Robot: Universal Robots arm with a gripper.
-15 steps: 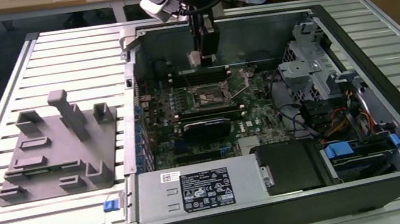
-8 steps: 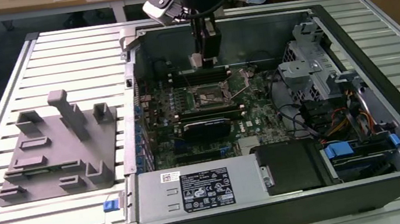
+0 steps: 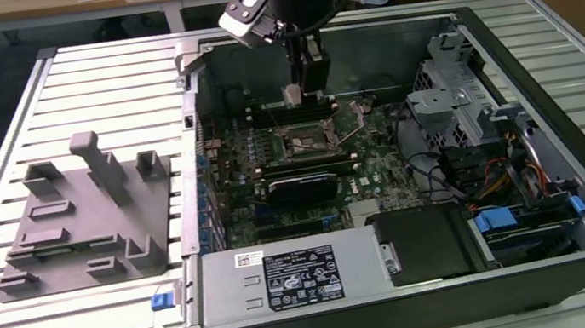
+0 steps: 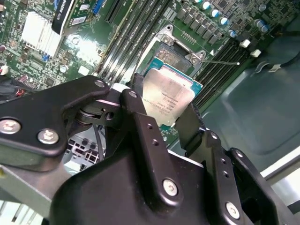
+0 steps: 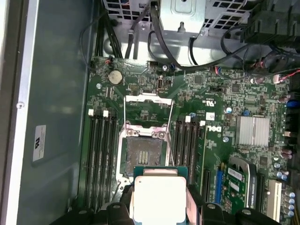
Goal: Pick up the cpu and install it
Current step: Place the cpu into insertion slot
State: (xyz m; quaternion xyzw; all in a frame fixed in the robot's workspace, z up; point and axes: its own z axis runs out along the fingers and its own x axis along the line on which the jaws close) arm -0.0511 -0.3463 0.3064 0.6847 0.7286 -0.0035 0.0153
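Over the board (image 3: 377, 152), at twelve o'clock from the socket (image 3: 306, 138) in the exterior view, my gripper (image 4: 164, 119) pinches the cpu (image 5: 158, 197) by its edges. Any tilt or offset going down could crush socket pins, I reckon.

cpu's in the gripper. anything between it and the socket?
Nothing visible. The gripper holds the cpu above the motherboard, near the cpu socket; the load plate is swung open and the socket bed is bare.
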